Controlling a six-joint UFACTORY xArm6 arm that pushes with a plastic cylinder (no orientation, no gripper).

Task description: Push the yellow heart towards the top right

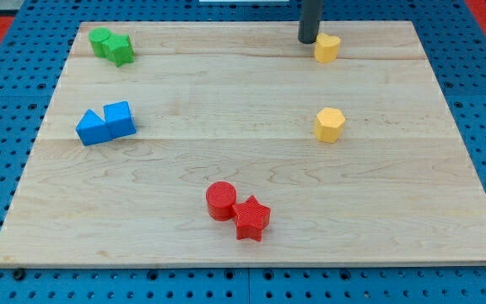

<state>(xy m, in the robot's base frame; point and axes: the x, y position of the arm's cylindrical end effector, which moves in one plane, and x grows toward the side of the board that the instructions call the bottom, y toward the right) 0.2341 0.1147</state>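
Wooden board (445, 169) with two yellow, two red, two blue, two green blocks. My tip (309, 40), no pincer fitted, stands just left of the far yellow heart (326, 47).

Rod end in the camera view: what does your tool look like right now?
Only the lower stretch shows: a straight, dark grey to black cylinder, plain, with no markings or cables visible. My tip is blunt and flat-ended. The arm above is cut off by the view's top.
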